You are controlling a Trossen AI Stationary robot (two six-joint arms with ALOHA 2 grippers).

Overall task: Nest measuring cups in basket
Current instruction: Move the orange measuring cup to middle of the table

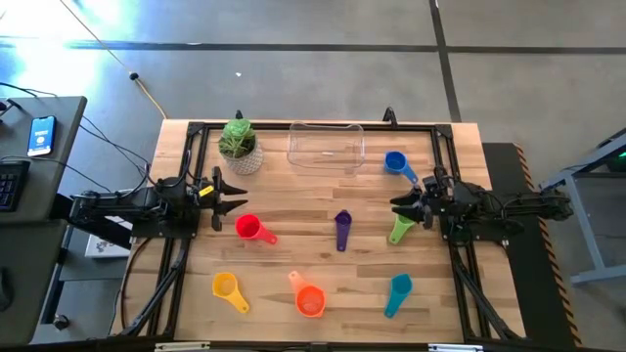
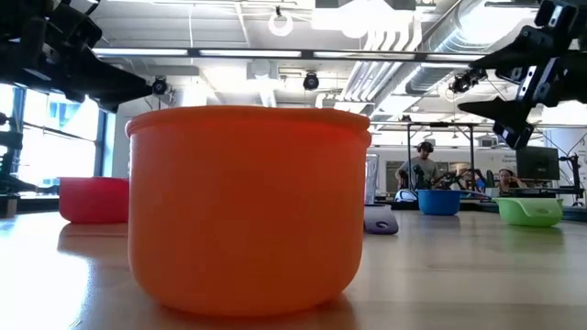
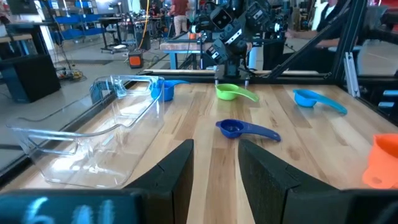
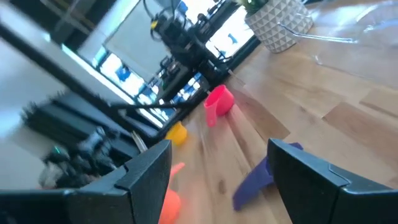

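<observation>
Seven measuring cups lie open side up on the table: red (image 1: 248, 228), purple (image 1: 342, 230), green (image 1: 400, 231), blue (image 1: 395, 162), yellow (image 1: 226, 286), orange (image 1: 309, 300) and teal (image 1: 398, 293). The clear basket (image 1: 326, 146) stands at the far edge and holds nothing. My left gripper (image 1: 229, 196) is open at the table's left side, just beyond the red cup. My right gripper (image 1: 403, 207) is open and raised over the table (image 2: 510, 96), above the green cup's bowl end and touching nothing. The low view shows the orange cup (image 2: 248, 206) large in front.
A green plant in a white pot (image 1: 241, 147) stands left of the basket at the far edge. Black frame rails (image 1: 313, 125) run around the tabletop. Bare wood lies between the red and purple cups. People sit in the room beyond the table (image 2: 422, 165).
</observation>
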